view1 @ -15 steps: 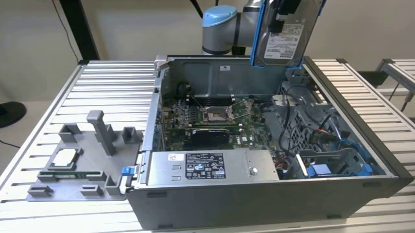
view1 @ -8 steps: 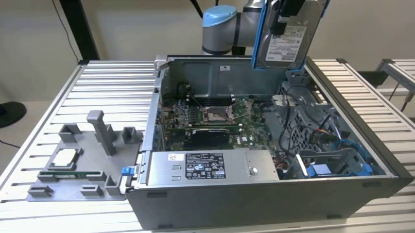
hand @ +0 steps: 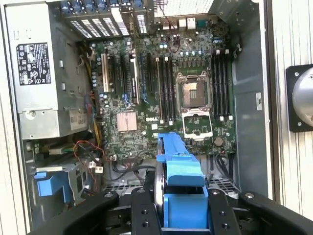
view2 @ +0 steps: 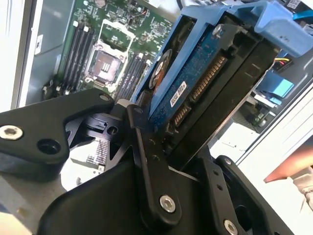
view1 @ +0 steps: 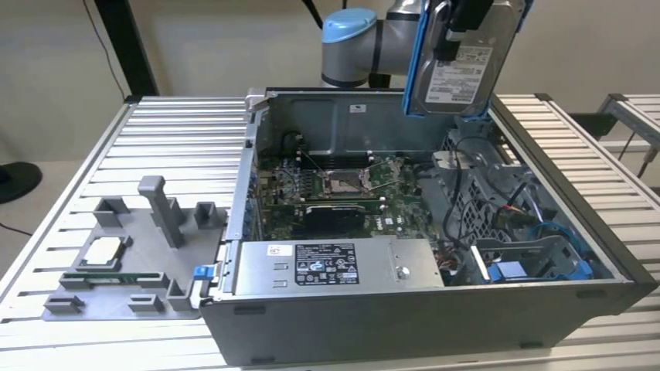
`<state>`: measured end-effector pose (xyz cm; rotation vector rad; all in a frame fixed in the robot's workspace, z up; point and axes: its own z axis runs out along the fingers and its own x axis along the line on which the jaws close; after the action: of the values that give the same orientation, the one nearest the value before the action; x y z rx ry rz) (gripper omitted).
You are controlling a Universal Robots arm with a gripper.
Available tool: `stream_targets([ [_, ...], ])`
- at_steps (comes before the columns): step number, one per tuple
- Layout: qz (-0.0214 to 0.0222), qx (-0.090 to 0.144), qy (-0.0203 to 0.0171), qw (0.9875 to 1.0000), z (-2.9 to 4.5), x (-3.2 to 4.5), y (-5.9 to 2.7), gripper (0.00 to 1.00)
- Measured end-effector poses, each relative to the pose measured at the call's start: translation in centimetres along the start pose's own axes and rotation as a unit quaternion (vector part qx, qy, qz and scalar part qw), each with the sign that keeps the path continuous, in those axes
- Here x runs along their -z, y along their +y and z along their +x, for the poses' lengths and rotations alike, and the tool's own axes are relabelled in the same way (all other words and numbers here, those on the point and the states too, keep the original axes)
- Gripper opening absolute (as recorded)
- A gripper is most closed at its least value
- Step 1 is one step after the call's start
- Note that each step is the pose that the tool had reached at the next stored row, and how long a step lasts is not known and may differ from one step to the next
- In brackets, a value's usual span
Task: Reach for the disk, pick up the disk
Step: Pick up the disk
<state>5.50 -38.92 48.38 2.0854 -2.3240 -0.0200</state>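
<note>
Disk lifted, held high over the case

Your black pincer [view2: 161, 147] is clamping the silver-grey, blue-bracketed metal disk [view1: 461, 66] edgewise above the open grey computer case [view1: 577, 305] on the slatted desk [view1: 165, 131]; you are best keeping it level, clear of the case wall.

The open computer case [view1: 413, 255] stands on the desk [view1: 175, 139] at the centre of the exterior view, the holder tray [view1: 124, 263] lies left of it, and the disk [view1: 464, 62] hangs above its rear at upper right.
</note>
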Motion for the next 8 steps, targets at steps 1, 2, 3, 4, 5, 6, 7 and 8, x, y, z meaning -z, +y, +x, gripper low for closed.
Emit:
stream_targets([
  [1, 0.0, 0.0, 0.0, 1.0, 0.13, 0.0, -0.02, 0.0],
  [2, 0.0, 0.0, 0.0, 1.0, 0.25, 0.0, -0.05, 0.0],
  [3, -0.0001, 0.0, 0.0, 1.0, 0.38, 0.0, -0.12, 0.0],
  [4, -0.0001, 0.0, 0.0, 1.0, 0.5, 0.0, -0.16, 0.0],
  [5, -0.0001, 0.0, 0.0, 1.0, 0.57, 0.0, -0.19, 0.0],
  [6, -0.0001, 0.0, 0.0001, 1.0, 0.67, 0.01, -0.24, 0.0],
  [7, -0.0001, 0.0, -0.0001, 1.0, 0.78, 0.0, -0.29, 0.0],
  [8, -0.0001, 0.0, -0.0001, 1.0, 0.84, 0.0, -0.3, 0.0],
])
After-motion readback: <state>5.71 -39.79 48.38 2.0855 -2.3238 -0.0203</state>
